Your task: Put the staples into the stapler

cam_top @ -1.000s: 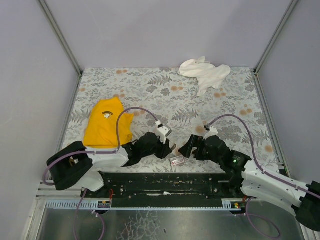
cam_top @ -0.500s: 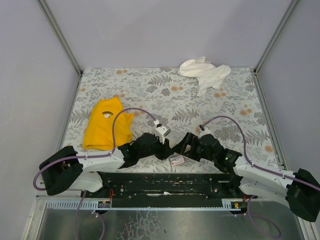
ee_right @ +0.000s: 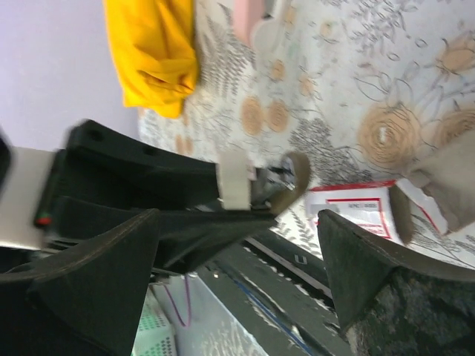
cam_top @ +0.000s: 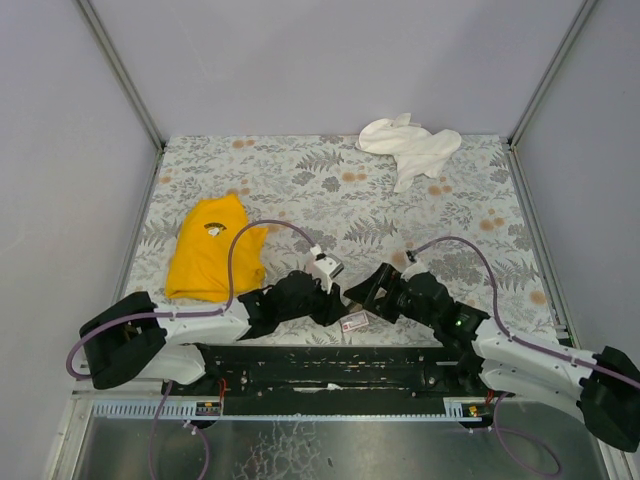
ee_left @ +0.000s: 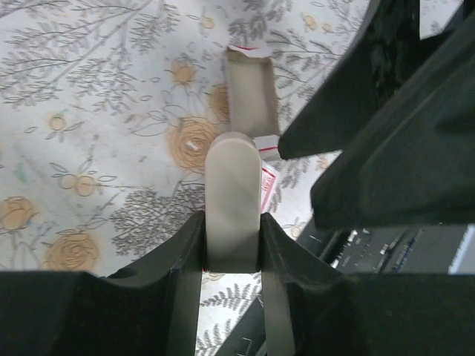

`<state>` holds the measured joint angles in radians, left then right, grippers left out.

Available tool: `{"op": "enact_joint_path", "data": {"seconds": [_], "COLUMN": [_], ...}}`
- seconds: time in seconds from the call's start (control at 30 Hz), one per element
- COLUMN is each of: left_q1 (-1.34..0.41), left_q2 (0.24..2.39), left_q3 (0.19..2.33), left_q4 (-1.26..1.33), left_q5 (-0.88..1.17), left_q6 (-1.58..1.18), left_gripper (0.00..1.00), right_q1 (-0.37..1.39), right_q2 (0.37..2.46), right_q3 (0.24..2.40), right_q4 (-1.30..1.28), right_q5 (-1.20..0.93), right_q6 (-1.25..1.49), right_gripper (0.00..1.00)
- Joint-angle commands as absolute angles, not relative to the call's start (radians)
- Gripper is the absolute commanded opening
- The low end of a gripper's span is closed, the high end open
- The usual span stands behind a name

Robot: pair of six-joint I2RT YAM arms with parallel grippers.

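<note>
My left gripper (ee_left: 232, 252) is shut on the stapler (ee_left: 232, 200), which looks pale beige here and stands out past the fingertips. From the right wrist, silvery metal and a curved brownish arm show at the stapler's (ee_right: 256, 178) end. Just beyond it on the table lies the staples' white box with red print and trim, and its grey-brown tray (ee_left: 251, 93) is slid out. No staple strip shows. My right gripper (ee_right: 237, 282) is open and close to the right of the left gripper (cam_top: 335, 305), above the box.
A yellow cloth (cam_top: 212, 250) lies at the left of the floral table. A white cloth (cam_top: 410, 148) is at the far right corner. The black base rail (cam_top: 330, 365) runs along the near edge, right below the box. Grey walls enclose the table.
The right arm has swung left, bringing its open gripper close to the left gripper and the box, with the jaws a little narrower. The left gripper has barely shifted and still holds the stapler.
</note>
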<state>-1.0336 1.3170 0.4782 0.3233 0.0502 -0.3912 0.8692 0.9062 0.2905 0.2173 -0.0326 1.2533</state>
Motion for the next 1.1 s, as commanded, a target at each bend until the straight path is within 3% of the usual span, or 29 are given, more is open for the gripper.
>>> {"op": "enact_joint_path", "data": {"seconds": [0.0,0.2,0.57,0.83,1.0,1.07], "left_q1": [-1.055,-1.054,-1.068,-1.075,-1.078,-1.078], "left_q2": [1.285,1.256,1.286,1.292,1.311,1.316], "left_q3": [0.475,0.479,0.512,0.515,0.524,0.527], "left_q4": [0.408,0.390,0.444,0.452,0.456,0.465], "left_q5": [0.045,0.087,0.166,0.165,0.158,0.157], "left_q6": [-0.410,-0.389,-0.396,-0.395,-0.404,-0.410], "left_gripper": [0.00,0.00,0.00,0.00,0.00,0.00], "right_q1": [0.864,0.864,0.865,0.865,0.864,0.865], "right_q2": [0.784,0.681,0.867,0.909,0.899,0.889], "right_q3": [0.240,0.205,0.305,0.285,0.274,0.261], "right_q4": [0.265,0.240,0.297,0.365,0.370,0.384], "right_q5": [0.072,0.100,-0.018,-0.039,-0.039,-0.031], "right_q6": [1.330,1.332,1.278,1.313,1.332,1.342], "right_gripper": [0.93,0.93,0.92,0.47,0.03,0.00]}}
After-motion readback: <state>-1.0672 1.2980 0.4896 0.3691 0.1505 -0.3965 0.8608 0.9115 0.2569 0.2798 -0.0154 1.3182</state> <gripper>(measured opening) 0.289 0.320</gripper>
